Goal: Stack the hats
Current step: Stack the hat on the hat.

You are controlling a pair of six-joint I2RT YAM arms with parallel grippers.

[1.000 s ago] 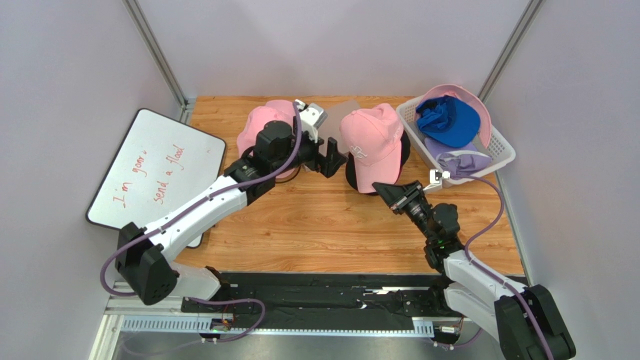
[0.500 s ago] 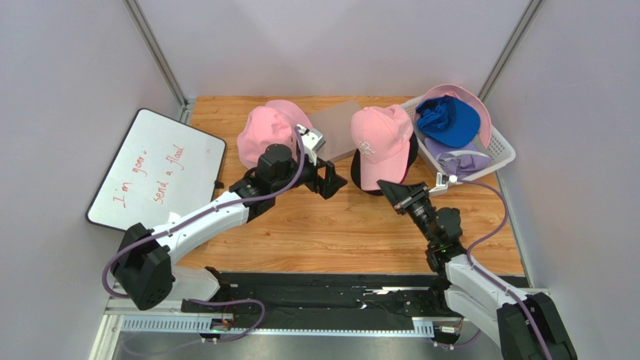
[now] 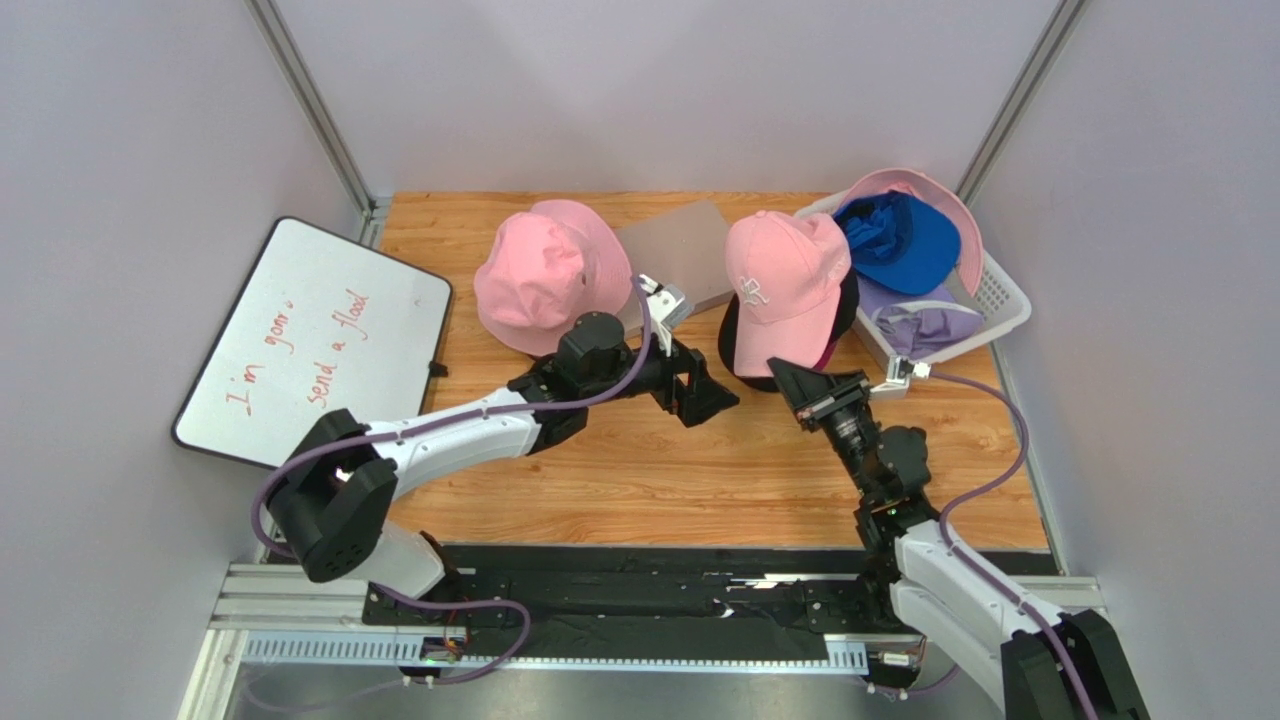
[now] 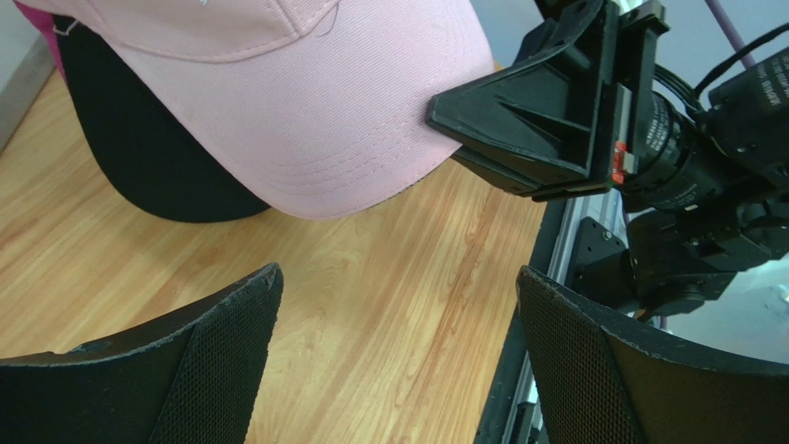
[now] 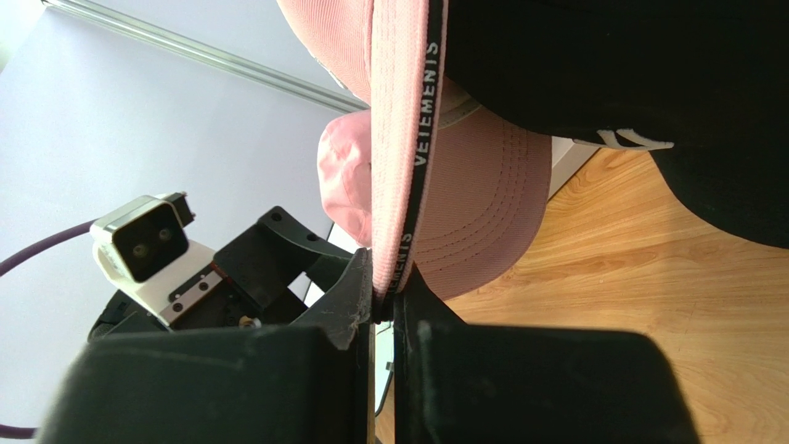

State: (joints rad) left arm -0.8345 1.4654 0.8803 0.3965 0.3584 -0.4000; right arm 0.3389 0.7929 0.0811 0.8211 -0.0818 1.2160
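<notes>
The right gripper (image 5: 384,287) is clamped on the brim edge of the pink cap (image 3: 784,270), apparently so that its crown can be settled over the black cap (image 4: 139,148) beneath it, at the back right of the table (image 3: 676,465). The left gripper (image 4: 398,287) is held apart and empty just beside that brim, probably to steady it. At least 3 caps are counted in this stack, 1 pink bucket hat (image 3: 549,278) well to its left, and 3 hats in the white basket (image 3: 1010,308): 1 blue cap (image 3: 902,240), 1 lavender cap (image 3: 920,327), 1 pink hat (image 3: 969,240).
</notes>
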